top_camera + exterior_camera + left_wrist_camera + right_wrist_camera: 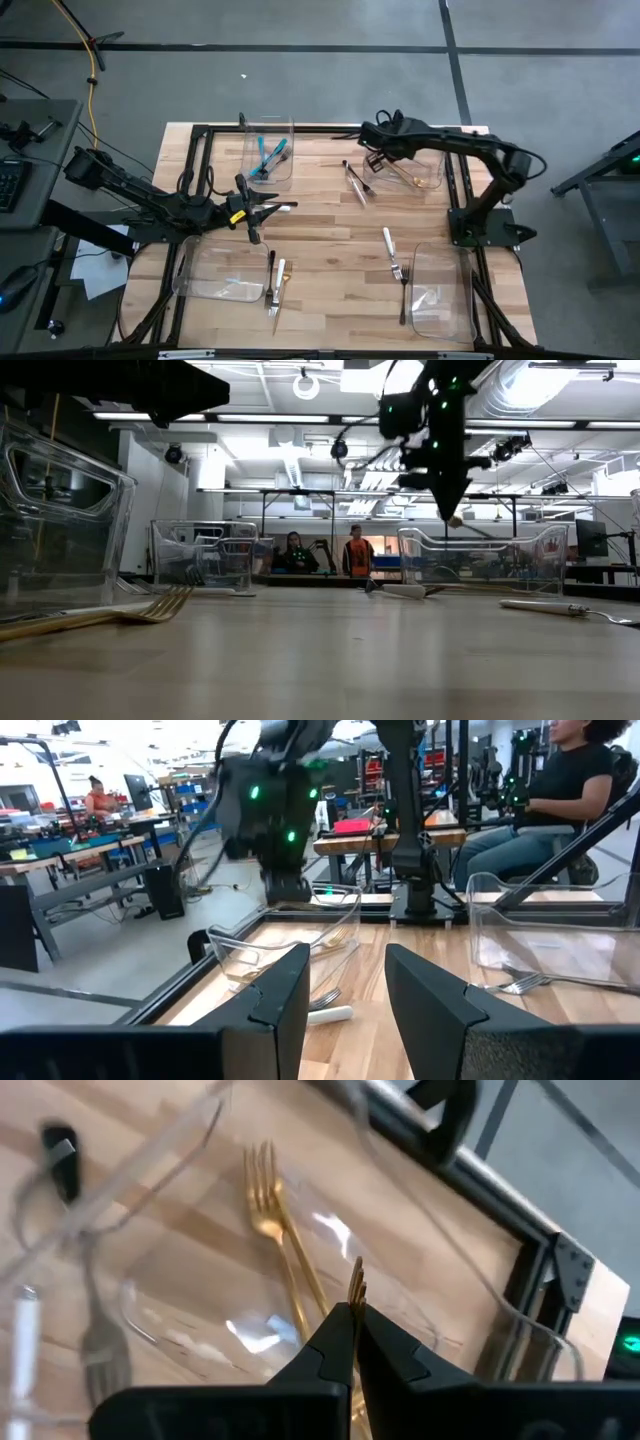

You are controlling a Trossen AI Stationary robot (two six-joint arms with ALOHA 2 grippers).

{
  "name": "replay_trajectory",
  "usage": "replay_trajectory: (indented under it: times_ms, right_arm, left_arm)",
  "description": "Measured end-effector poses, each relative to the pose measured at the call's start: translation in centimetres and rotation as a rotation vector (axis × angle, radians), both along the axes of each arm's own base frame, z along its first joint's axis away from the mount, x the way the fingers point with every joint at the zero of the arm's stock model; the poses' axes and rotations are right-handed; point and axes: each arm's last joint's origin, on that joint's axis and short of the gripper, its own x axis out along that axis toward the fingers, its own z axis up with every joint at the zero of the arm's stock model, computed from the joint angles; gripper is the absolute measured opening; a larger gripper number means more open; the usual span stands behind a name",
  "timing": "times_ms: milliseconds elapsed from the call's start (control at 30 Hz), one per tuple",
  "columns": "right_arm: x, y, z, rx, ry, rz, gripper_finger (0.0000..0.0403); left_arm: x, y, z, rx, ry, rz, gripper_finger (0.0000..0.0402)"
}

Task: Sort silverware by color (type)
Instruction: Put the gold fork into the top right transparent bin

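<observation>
My right gripper [372, 160] hangs over the far right clear bin [418, 172] and is shut on a gold piece of silverware [355, 1285]. A gold fork [275, 1230] lies flat in that bin. Teal-handled pieces [268, 155] lie in the far left bin. Loose silverware rests on the wood: a pair near the far middle [355, 183], a white-handled fork [390, 250], and dark and gold pieces at the near left [275, 285]. My left gripper [285, 207] waits level and open at the left, with nothing between its fingers [285, 995]. My right gripper pinches the gold piece between its two fingers; only a thin gold end [355, 1285] shows past the fingertips, and the fingers hide the rest. The fingers slant down from above. The piece is lifted clear, its end [455, 520] above the bin's rim.
Clear bins stand at the near left [215, 275] and near right [440, 290], the latter with a fork [525, 982] just beside it. A black frame [200, 135] runs around the table. People show in the room behind. Bare wood lies in the table's middle.
</observation>
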Motion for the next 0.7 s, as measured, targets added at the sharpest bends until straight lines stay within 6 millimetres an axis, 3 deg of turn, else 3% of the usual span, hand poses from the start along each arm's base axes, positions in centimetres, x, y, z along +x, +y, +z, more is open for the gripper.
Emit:
replay_trajectory:
  times_ms: [300, 700]
  right_arm:
    - [2.0, -1.1, -4.3, 0.09, 0.099, 0.088, 0.0003]
    - [2.1, -1.2, -4.6, 0.114, 0.109, 0.114, 0.0008]
  left_arm:
    - [0.0, 0.0, 0.0, 0.0, 0.0, 0.0, 0.0127]
    - [0.0, 0.0, 0.0, 0.0, 0.001, 0.0, 0.0127]
